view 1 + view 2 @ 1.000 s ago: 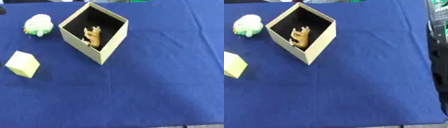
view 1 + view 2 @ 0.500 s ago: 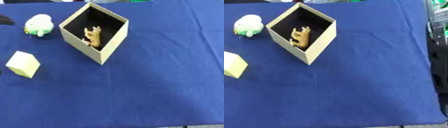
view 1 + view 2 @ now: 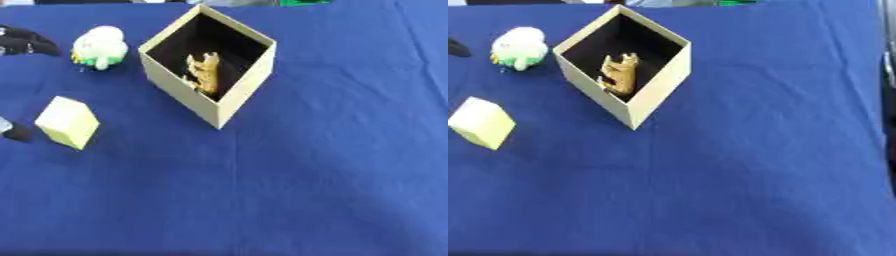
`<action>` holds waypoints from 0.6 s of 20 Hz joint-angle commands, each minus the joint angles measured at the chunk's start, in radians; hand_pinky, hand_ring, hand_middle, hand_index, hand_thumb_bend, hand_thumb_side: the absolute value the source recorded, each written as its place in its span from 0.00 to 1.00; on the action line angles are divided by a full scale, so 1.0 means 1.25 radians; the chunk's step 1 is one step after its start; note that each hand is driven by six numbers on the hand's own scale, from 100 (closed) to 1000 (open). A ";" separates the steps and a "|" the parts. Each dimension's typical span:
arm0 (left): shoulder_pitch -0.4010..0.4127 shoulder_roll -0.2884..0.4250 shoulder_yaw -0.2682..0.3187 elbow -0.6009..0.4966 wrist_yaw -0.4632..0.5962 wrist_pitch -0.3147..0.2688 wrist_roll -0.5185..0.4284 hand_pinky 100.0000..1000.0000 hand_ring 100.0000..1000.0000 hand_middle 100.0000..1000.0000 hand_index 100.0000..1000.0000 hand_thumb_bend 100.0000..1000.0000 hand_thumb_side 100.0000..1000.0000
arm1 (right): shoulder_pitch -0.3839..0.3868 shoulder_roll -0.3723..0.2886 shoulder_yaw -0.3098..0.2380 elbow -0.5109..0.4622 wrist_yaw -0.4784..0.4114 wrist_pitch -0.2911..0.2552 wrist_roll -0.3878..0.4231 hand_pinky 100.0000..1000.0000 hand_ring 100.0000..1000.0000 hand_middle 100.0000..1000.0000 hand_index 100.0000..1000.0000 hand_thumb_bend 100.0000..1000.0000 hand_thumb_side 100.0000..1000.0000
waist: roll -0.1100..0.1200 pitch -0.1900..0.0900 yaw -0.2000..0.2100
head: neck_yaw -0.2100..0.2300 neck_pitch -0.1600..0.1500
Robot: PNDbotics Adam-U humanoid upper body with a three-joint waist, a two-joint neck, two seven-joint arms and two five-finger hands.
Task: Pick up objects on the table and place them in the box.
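Observation:
An open tan cardboard box (image 3: 226, 102) stands at the upper middle of the blue table, and a brown animal figure (image 3: 204, 73) lies inside it. Left of the box sits a white and green plush toy (image 3: 99, 46). Nearer to me on the left lies a pale yellow block (image 3: 67, 122). My left hand (image 3: 26, 41) shows at the left edge as dark straight fingers pointing at the toy, a short way from it and holding nothing. A small dark part at the edge beside the block may belong to it. My right hand is out of sight.
The blue cloth (image 3: 306, 175) covers the whole table, with only cloth to the right of the box and in front of it. Dark equipment (image 3: 889, 55) stands past the table's right edge.
My left hand has come in from the left edge toward the plush toy. The box, the toy and the block have not moved.

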 commanded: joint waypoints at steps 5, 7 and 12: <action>-0.038 0.001 -0.019 0.035 -0.021 -0.020 -0.042 0.86 0.88 0.85 0.95 0.80 0.70 | -0.014 0.001 -0.005 -0.018 -0.005 0.002 0.001 0.91 0.97 0.73 0.91 0.00 0.65 | 0.001 -0.012 -0.005 | 0.007 -0.010; -0.045 -0.007 -0.026 0.050 -0.024 -0.024 -0.049 0.86 0.87 0.85 0.94 0.79 0.69 | -0.014 0.004 -0.006 -0.019 -0.005 0.002 0.001 0.91 0.97 0.73 0.91 0.00 0.65 | 0.001 -0.011 -0.006 | 0.005 -0.012; -0.053 -0.021 -0.037 0.077 -0.025 -0.035 -0.073 0.86 0.87 0.84 0.93 0.77 0.68 | -0.016 0.008 -0.008 -0.022 -0.004 0.005 0.001 0.91 0.97 0.73 0.91 0.00 0.65 | 0.001 -0.008 -0.011 | -0.010 -0.013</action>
